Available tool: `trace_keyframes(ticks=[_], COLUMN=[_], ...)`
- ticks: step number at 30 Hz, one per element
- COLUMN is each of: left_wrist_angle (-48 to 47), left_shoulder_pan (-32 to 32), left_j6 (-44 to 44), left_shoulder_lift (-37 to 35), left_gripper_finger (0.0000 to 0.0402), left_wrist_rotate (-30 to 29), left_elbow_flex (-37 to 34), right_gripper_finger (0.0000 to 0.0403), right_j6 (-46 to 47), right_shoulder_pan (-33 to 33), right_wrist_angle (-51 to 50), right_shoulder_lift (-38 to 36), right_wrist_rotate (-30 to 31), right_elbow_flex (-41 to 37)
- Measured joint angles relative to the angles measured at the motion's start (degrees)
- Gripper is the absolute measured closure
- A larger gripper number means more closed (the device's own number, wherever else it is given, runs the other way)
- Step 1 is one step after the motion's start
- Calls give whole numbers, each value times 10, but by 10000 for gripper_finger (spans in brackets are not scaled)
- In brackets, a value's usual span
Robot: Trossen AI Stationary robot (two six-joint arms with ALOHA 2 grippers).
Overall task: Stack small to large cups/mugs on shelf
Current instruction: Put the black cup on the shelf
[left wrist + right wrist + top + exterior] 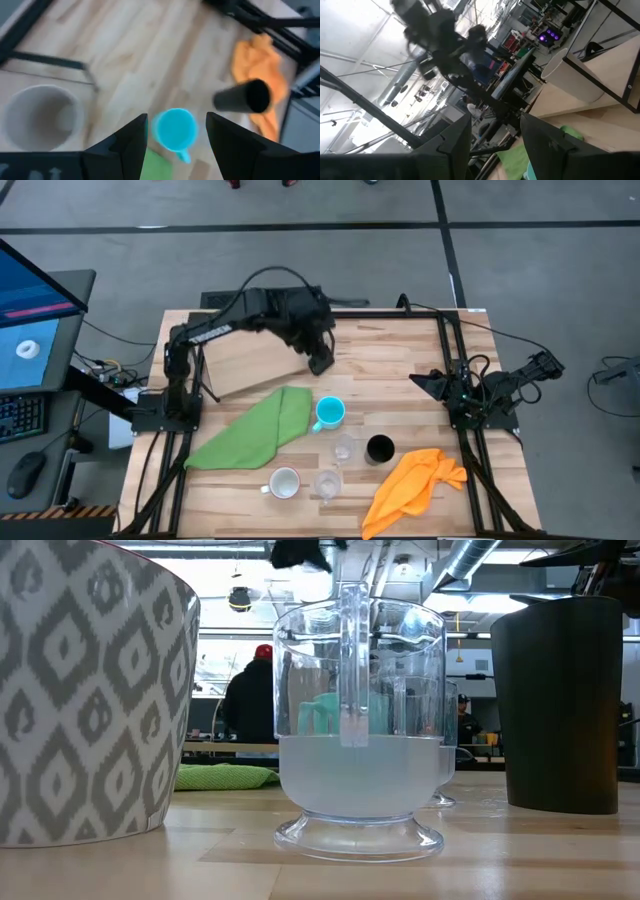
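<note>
In the high view the bright blue mug stands upright on the table beside the green cloth. Nearer the front stand two clear glasses, the black cup and the white mug. My left gripper hovers open above the table, just far of the blue mug and at the shelf's right end. In its wrist view the blue mug shows between the open fingers, well below them. The grey-beige cup stands on the shelf. My right gripper waits open at the table's right side.
A green cloth lies left of the blue mug and an orange cloth lies near the front right. The shelf's black wire frame runs beside the grey-beige cup. In the low view a person shows in the room behind.
</note>
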Motion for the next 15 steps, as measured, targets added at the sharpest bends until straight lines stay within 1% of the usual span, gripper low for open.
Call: trace_keyframes(ticks=[2,6,8,10,12,15], left_wrist_angle=[16,34,37,42,43,41], left_shoulder_pan=[-27,-78,-98,-116,-131,-146], left_j6=[0,-9,-24,-39,-53,-64], left_shoulder_lift=[0,0,0,-1,-7,-23], left_gripper_finger=[209,209,209,209,209,210], left_wrist_rotate=[-9,-66,-86,-94,-94,-91], left_elbow_flex=[1,0,0,0,1,1], right_gripper_finger=[209,209,210,215,224,243], right_j6=[0,0,0,-1,-4,-51], right_shoulder_pan=[0,0,1,1,1,1], right_wrist_angle=[0,0,-2,-14,-34,-80], right_shoulder_lift=[0,0,2,11,37,107], right_wrist_rotate=[0,-3,-19,-39,-49,-52], right_elbow_flex=[0,0,0,10,45,128])
